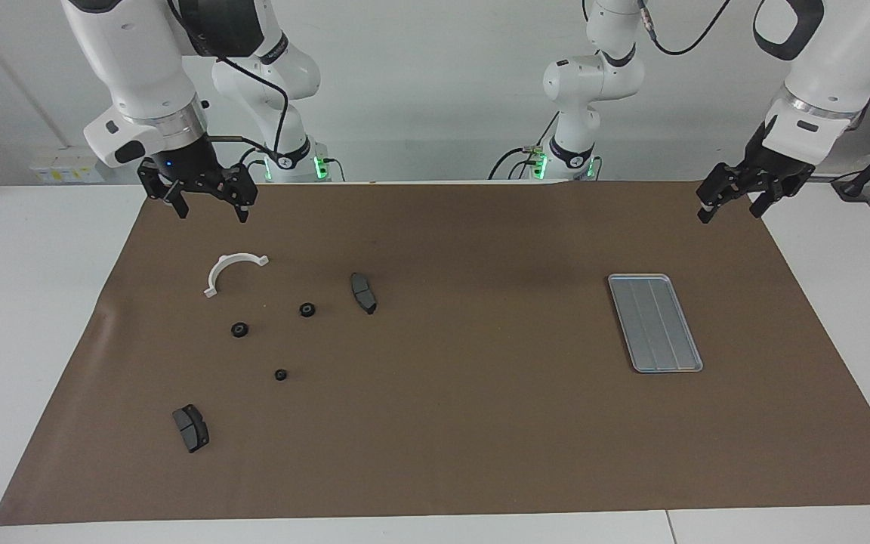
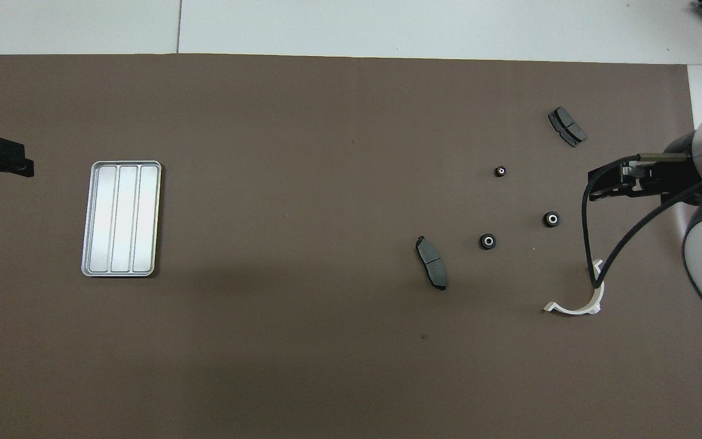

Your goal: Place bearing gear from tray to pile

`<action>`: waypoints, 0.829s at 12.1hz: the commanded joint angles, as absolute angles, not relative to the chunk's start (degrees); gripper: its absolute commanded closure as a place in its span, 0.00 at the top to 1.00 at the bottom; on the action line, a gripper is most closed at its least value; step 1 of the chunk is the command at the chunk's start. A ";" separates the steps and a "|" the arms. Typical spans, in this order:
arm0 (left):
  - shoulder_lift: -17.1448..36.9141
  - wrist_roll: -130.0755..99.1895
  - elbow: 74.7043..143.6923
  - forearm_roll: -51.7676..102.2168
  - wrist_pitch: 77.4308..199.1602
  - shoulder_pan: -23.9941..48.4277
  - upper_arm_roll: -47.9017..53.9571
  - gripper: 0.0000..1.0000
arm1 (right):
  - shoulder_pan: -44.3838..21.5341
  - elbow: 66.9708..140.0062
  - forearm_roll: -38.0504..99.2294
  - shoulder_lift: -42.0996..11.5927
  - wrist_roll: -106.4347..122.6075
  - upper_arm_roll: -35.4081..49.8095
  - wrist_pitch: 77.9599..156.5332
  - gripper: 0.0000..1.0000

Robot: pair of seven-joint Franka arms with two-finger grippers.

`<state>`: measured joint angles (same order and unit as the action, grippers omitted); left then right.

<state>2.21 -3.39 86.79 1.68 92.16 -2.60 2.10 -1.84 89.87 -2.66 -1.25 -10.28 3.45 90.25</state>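
Brown paper covers the white tabletop [image 1: 27,317]. Right gripper [image 1: 205,208] hangs with jaws spread wide and empty above the paper's edge near the white half-ring bracket [image 1: 227,270]; three bearing gears [image 1: 307,309] lie among the pile's brake pads [image 1: 363,292]. Toward the left arm's end sits the bare tray [image 1: 655,323]. Left gripper [image 1: 729,202] waits, jaws open, empty, partly cut off overhead.
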 commanded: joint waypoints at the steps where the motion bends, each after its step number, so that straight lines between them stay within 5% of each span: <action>1: 2.46 -2.90 85.96 0.97 91.67 -2.90 1.85 1.00 | -1.14 90.44 -1.32 -0.79 -10.81 3.78 90.18 1.00; 10: 2.46 -2.90 86.04 0.97 92.46 -2.90 1.67 1.00 | -0.97 90.62 -1.05 -0.70 -12.66 3.78 90.61 1.00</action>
<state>2.21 -3.39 86.75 1.68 92.46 -2.69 1.67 -1.80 89.93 -2.62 -1.25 -12.01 3.42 90.25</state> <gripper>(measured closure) 0.000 0.000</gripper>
